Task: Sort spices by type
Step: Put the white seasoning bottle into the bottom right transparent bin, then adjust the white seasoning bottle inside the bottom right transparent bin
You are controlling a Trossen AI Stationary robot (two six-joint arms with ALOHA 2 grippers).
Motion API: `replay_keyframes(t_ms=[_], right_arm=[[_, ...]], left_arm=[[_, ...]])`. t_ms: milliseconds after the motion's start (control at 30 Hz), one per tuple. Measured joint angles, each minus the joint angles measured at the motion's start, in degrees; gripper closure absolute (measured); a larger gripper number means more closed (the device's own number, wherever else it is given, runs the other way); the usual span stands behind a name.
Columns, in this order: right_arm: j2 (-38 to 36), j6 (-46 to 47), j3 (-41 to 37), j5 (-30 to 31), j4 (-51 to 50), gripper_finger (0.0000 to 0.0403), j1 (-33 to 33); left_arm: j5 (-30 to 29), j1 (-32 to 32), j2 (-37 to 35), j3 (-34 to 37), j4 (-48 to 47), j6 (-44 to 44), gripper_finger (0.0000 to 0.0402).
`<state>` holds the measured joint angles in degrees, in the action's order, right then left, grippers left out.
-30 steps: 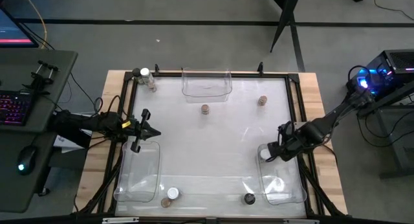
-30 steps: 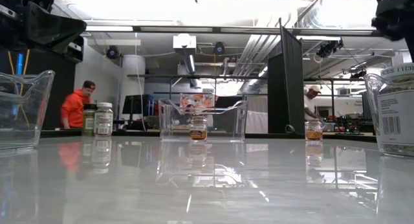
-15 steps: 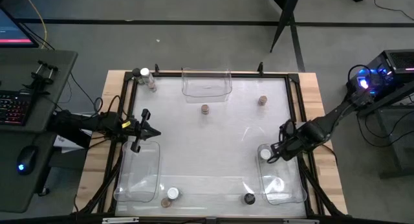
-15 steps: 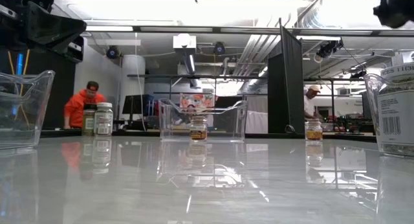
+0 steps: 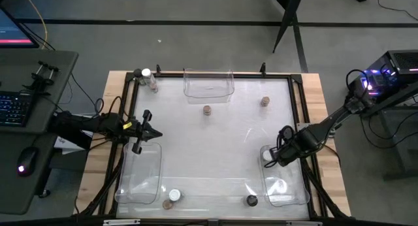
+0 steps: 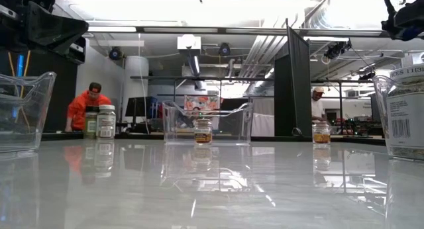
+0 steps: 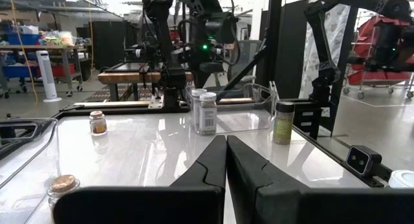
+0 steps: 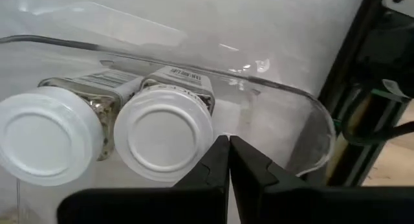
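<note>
My right gripper (image 8: 228,160) hangs pinched shut and empty above the clear plastic bin (image 8: 304,104). Two white-lidded spice jars (image 8: 163,133) stand upright together just beneath my fingertips. My left gripper (image 5: 145,130), also shut, waits across the table, nearer the tan-lidded jar (image 5: 174,195).

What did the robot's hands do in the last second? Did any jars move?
The right hand shut its fingers on nothing, above the two white-lidded jars in the right bin, and drew slightly toward the table's front. The left hand stayed shut over the table just behind the left bin. No jars on the table moved.
</note>
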<state>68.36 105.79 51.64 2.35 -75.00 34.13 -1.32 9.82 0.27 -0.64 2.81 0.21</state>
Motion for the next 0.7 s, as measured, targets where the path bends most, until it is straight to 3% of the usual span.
replay_keyframes(t_ms=[300, 500, 600, 700], right_arm=[[-0.09, -1.90, 0.52, 0.80, -0.20, 0.0401, 0.00], [-0.21, -1.71, 7.35, 0.66, -4.55, 0.0402, 1.97], [-0.22, -2.43, 9.52, 0.65, 2.51, 0.0402, 3.86], [-0.13, -5.20, 8.19, 0.59, 15.87, 0.0402, 5.32]], left_arm=[[0.02, 0.00, -0.02, 0.00, 0.00, 0.00, 0.0401], [0.01, 0.01, -0.01, 0.00, 0.02, 0.00, 0.0401], [0.01, 0.02, -0.02, 0.00, 0.00, 0.00, 0.0401], [0.02, 0.02, 0.00, 0.00, 0.02, 0.00, 0.0401]])
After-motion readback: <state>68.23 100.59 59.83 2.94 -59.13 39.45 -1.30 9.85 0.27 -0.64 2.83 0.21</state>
